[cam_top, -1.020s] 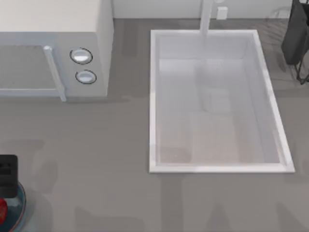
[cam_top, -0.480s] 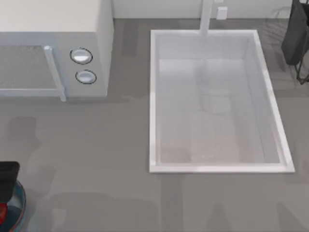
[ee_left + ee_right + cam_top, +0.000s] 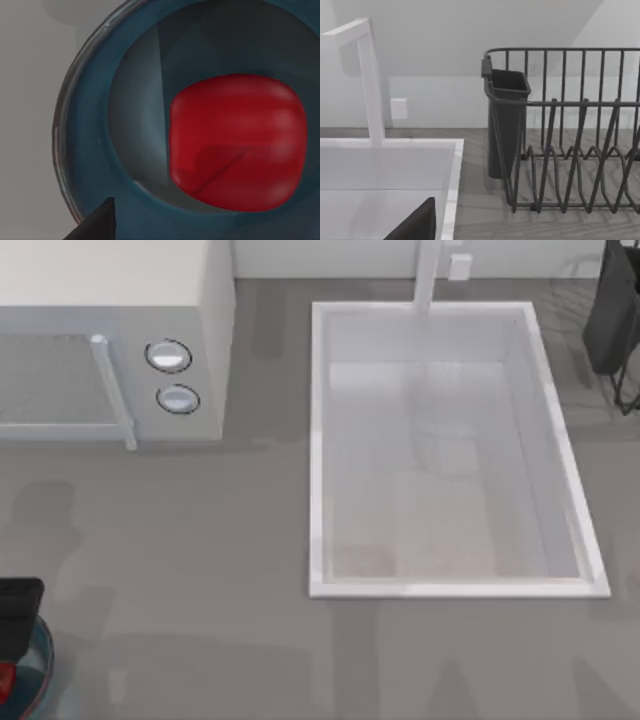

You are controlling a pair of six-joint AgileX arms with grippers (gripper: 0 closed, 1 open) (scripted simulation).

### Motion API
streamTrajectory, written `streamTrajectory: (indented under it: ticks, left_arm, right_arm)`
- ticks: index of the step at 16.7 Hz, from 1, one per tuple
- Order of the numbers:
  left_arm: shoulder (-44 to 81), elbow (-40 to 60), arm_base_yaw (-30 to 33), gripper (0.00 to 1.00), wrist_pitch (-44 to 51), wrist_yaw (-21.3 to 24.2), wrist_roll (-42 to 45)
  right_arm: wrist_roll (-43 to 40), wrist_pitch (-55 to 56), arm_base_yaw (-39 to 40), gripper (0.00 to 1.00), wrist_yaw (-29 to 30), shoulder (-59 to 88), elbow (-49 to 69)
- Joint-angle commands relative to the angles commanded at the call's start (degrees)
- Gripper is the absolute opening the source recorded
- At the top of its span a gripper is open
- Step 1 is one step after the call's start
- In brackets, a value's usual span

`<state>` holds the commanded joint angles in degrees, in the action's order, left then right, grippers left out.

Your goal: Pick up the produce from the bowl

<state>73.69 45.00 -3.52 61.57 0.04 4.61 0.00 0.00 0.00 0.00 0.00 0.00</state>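
Note:
The produce [image 3: 237, 142] is a glossy red round fruit lying in the blue bowl [image 3: 85, 150], which has a darker teal rim. In the top view the bowl [image 3: 38, 672] sits at the table's front left corner, with a sliver of the produce [image 3: 5, 678] showing at the picture's edge. My left gripper [image 3: 14, 635] hangs directly over the bowl, close above the fruit. It is open, one dark fingertip [image 3: 97, 226] standing over the bowl's rim, apart from the fruit. My right arm is parked at the front right, and its fingertip [image 3: 417, 225] is also off to one side, open.
A white microwave [image 3: 110, 340] stands at the back left. A white sink [image 3: 445, 450] with a faucet [image 3: 428, 275] fills the middle right. A dark wire dish rack [image 3: 570, 135] with a cutlery cup stands at the back right.
My left gripper has moved a little toward the table's front edge, farther over the bowl, and hides more of the red fruit. Nothing else has moved.

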Motion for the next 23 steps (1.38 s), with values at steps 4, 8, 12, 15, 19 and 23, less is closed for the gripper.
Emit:
streamTrajectory:
  ticks: [4, 8, 12, 15, 19, 23]
  left_arm:
    - [4.93, -5.73, -0.19, 1.0, -11.17, -0.01, 0.19]
    - [10.48, -12.41, -0.4, 1.0, -24.33, -0.03, 0.4]
    - [13.06, -15.33, -0.5, 1.0, -28.64, -0.04, 0.5]
    - [13.06, -15.33, -0.5, 1.0, -28.64, -0.04, 0.5]
    - [13.06, -15.33, -0.5, 0.7, -28.64, -0.04, 0.5]
    - [13.06, -15.33, -0.5, 0.4, -28.64, -0.04, 0.5]
  right_arm:
    - [0.0, 0.0, 0.0, 1.0, 0.0, 0.0, 0.0]
    - [0.0, 0.0, 0.0, 1.0, 0.0, 0.0, 0.0]
    - [0.0, 0.0, 0.0, 1.0, 0.0, 0.0, 0.0]
    - [0.0, 0.0, 0.0, 1.0, 0.0, 0.0, 0.0]
    - [0.0, 0.0, 0.0, 1.0, 0.0, 0.0, 0.0]
    - [0.0, 0.0, 0.0, 1.0, 0.0, 0.0, 0.0]
